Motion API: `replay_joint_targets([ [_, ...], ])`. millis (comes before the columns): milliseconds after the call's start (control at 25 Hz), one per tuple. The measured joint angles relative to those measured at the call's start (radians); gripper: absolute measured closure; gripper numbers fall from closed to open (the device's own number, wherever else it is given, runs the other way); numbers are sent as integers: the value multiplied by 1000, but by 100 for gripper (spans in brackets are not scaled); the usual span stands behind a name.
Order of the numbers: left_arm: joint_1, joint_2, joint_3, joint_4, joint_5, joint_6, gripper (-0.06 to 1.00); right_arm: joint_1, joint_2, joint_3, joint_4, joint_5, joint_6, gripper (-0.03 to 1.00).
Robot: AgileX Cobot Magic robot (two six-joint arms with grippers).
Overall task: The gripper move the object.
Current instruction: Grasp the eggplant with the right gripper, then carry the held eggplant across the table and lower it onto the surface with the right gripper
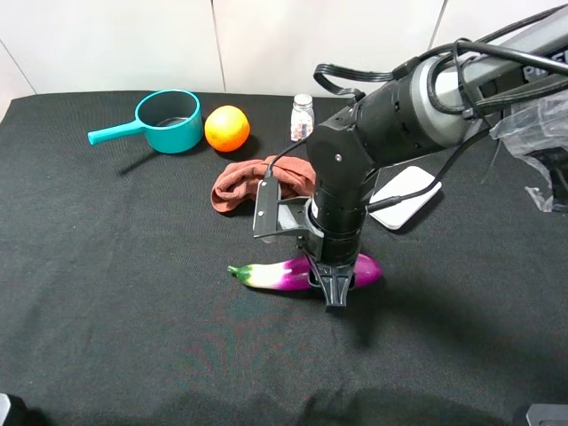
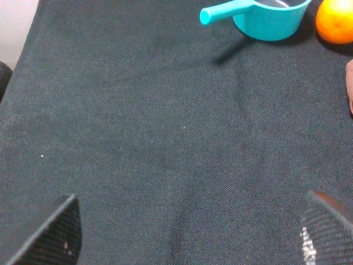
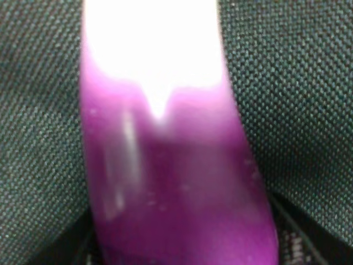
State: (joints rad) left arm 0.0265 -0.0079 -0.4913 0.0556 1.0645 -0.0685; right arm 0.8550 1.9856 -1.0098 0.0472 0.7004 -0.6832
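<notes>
One arm (image 1: 390,120) points straight down, gripper (image 1: 335,286) clamped on the eggplant (image 1: 282,276)

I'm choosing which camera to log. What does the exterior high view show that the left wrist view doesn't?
Only exterior high: the eggplant, the right gripper down over it, the small bottle and the white box. Only left wrist: the left gripper, open above the black table cover. Both: the teal pot, the orange ball, the brown cloth and that cover.
</notes>
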Motion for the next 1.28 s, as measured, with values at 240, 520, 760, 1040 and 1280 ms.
replay_joint_targets([
  [240, 0, 0, 0, 0, 0, 0, 11, 0, 0, 0, 20, -1, 0, 58],
  [520, 0, 0, 0, 0, 0, 0, 11, 0, -10, 0, 74, -1, 0, 58],
  [760, 0, 0, 0, 0, 0, 0, 11, 0, -96, 0, 88, -25, 108, 58],
  [1040, 0, 0, 0, 0, 0, 0, 11, 0, -176, 0, 71, -12, 356, 58],
  [1280, 0, 0, 0, 0, 0, 0, 11, 0, -225, 0, 33, 82, 626, 58],
])
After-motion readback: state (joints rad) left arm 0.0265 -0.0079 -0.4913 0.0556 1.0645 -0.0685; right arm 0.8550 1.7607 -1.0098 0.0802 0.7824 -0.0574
